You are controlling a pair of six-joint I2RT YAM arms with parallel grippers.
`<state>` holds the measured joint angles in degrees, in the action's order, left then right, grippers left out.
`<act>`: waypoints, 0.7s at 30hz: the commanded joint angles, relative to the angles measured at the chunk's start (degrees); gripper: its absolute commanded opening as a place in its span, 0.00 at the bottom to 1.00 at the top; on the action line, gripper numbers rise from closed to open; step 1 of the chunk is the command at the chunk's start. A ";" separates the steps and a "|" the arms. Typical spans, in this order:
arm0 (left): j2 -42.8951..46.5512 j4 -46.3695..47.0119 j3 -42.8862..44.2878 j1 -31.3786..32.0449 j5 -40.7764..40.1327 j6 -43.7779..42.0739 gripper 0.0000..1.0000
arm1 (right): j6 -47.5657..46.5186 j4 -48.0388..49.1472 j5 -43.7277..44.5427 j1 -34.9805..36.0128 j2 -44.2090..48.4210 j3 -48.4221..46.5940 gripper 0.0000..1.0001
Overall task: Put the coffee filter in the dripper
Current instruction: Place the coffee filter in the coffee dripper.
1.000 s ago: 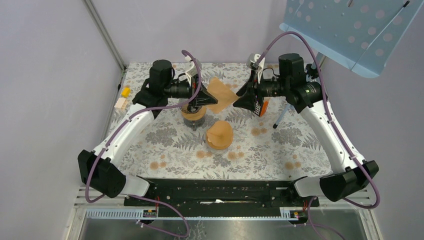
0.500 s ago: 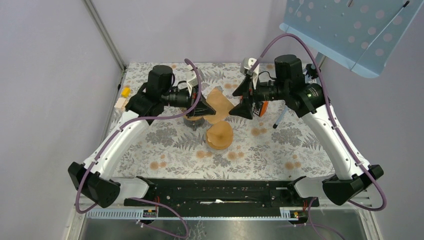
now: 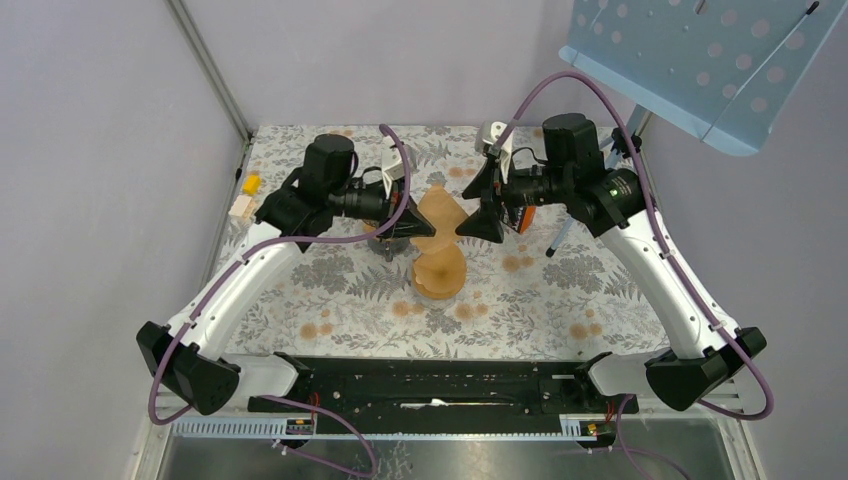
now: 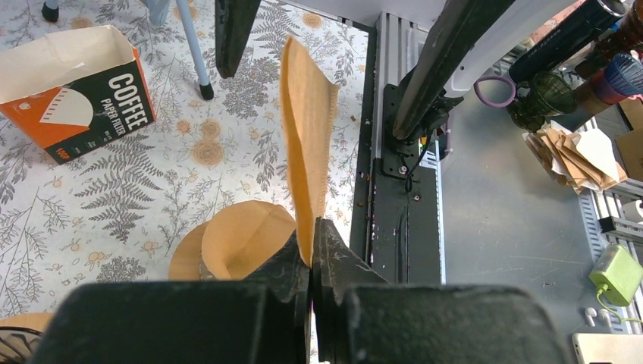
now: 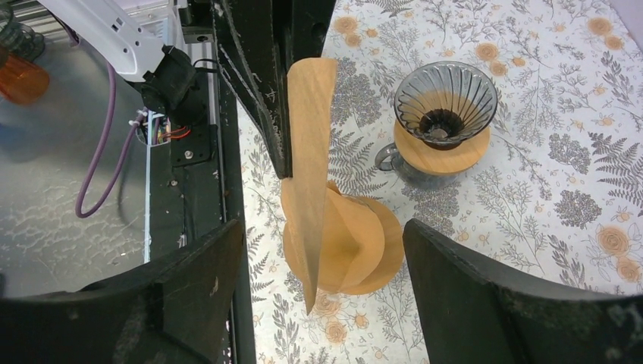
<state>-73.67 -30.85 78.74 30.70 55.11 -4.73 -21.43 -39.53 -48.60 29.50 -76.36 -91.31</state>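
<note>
An orange box (image 4: 72, 91) at upper left reads "COFFEE PAPER FILTER"; the left gripper (image 4: 311, 258) pinches a flat tan paper filter (image 4: 307, 129), the right gripper (image 5: 322, 235) gapes empty.

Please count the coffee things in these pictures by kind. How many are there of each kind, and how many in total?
Coffee filter, held up: 1
Stack of filters on the table: 1
Dripper: 1
Filter box: 1
Total: 4
</note>
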 commanded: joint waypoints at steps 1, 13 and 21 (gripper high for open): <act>-0.02 -0.07 2.33 0.72 0.87 -2.08 0.00 | -0.71 1.26 0.43 0.78 -0.59 -1.13 0.83; -0.61 -0.08 1.49 2.13 -1.70 -3.79 0.00 | -0.89 -0.53 -3.12 3.73 -5.55 -3.58 0.31; 0.19 -3.94 3.17 2.08 -3.42 -9.54 0.28 | -0.89 1.51 -3.10 3.73 -1.91 0.32 0.00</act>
<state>-74.37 -33.45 78.76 32.58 52.49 -9.61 -22.20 -40.16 -50.26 32.75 -81.84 -92.14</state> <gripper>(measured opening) 0.191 0.017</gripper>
